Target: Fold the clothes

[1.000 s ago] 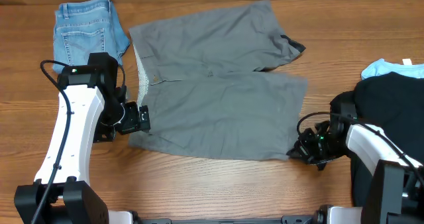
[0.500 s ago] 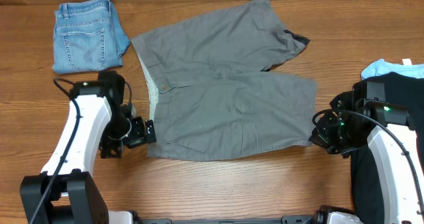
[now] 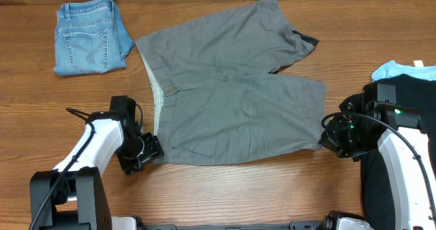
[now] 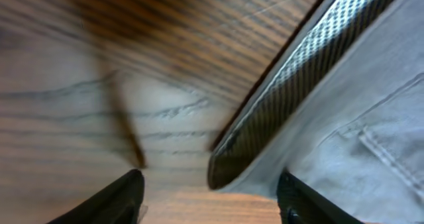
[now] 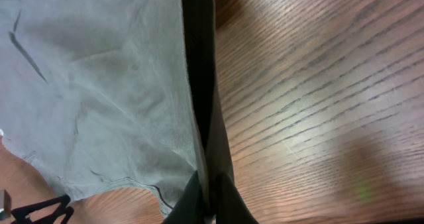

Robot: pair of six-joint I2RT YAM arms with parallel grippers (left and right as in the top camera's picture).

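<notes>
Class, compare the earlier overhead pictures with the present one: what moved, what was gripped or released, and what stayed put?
Both arms slid the grey shorts toward the right arm's side. The left arm then drew back toward its base; the left tool is open at the waistband corner, about to grip. The right tool stays shut on the hem. Jeans and black pile unmoved.

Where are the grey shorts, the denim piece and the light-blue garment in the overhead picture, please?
grey shorts (image 3: 235,118), overhead view, middle of the near leg.
denim piece (image 3: 87,43), overhead view, back pocket.
light-blue garment (image 3: 390,71), overhead view, its exposed corner.
</notes>
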